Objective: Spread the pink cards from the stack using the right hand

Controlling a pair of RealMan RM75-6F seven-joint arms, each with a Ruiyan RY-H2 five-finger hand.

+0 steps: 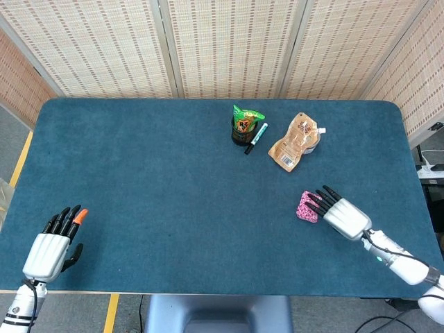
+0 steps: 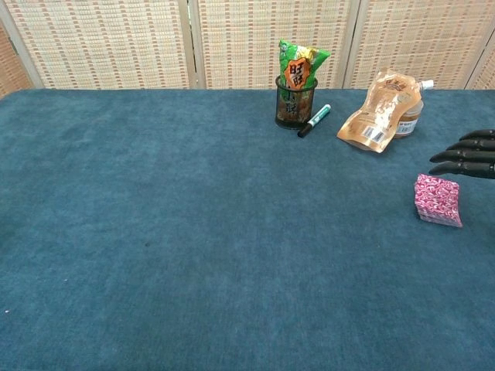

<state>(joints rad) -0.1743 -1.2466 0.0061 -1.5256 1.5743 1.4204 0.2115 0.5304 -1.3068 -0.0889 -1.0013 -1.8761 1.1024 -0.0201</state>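
1. Pink card stack [image 1: 309, 206] sits squared up on the desk [image 1: 152, 180], right side, nearer the front edge than the back. In the chest view the stack [image 2: 438, 199] is at the far right, cards neatly piled, none fanned out.
2. Right hand [image 1: 338, 212] is just right of the stack, palm down, fingers [image 1: 321, 197] spread and straight, holding nothing. In the head view its dark fingertips overlap the stack's right edge; the chest view shows the fingers [image 2: 469, 154] above and behind the stack with a gap, so not touching there. Real contact: cannot tell for sure.
3. Right forearm runs off toward the front-right corner of the desk.
4. Left hand [image 1: 54, 243] is at the front-left corner, well apart from the stack, fingers extended and slightly apart, empty. One fingertip is orange. Only the head view shows it.
5. Back centre of the desk: dark mesh cup [image 2: 295, 106] holding a green snack packet [image 2: 300, 68], upright.
6. Marker [image 2: 315, 120] with a green barrel lies on the desk just right of the cup, tip angled toward the cup's base.
7. Brown spouted pouch [image 2: 380, 113] lies right of the marker, leaning on a small jar [image 2: 411, 120] behind it.
8. Woven screen panels [image 1: 229, 41] stand behind the desk.
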